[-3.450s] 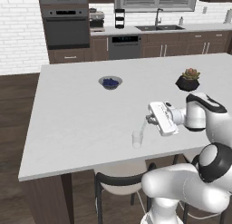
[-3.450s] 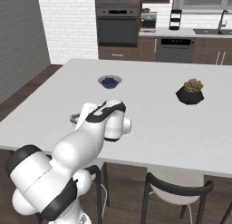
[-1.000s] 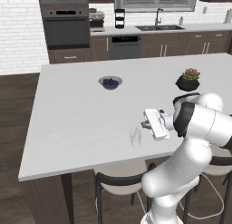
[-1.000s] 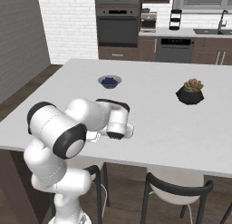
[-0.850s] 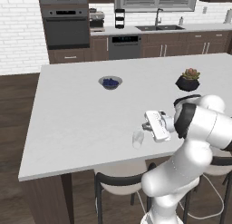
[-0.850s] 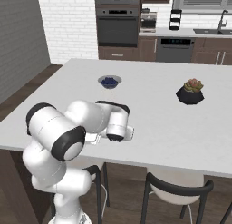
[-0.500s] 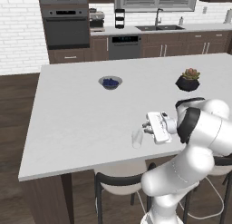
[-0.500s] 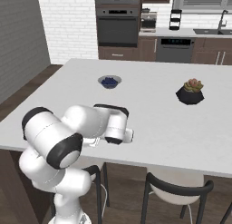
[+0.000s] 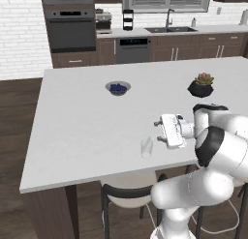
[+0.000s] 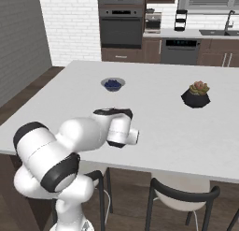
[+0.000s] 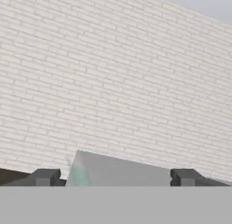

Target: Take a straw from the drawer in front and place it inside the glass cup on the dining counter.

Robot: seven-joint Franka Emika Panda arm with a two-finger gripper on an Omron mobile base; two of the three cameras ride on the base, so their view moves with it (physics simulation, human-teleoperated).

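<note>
End effector (image 9: 159, 130) hovers just at 3 o'clock of the glass cup (image 9: 147, 147), tips (image 11: 45, 177) spread wide, nothing visible between them. Cup stands near the desk's (image 9: 87, 126) 6 o'clock edge. Straw too thin to make out; likely dropped in, but can't confirm.

Arm (image 9: 213, 185): glossy white rounded shells, bulbous segments | Joints: dark grey-black bands between the shells (image 10: 56, 171) | Hand (image 9: 170, 130): flat white block, small dark studs along its edge | Finger tips (image 11: 45, 177): two small, dark, squared-off | Markings: none legible
</note>
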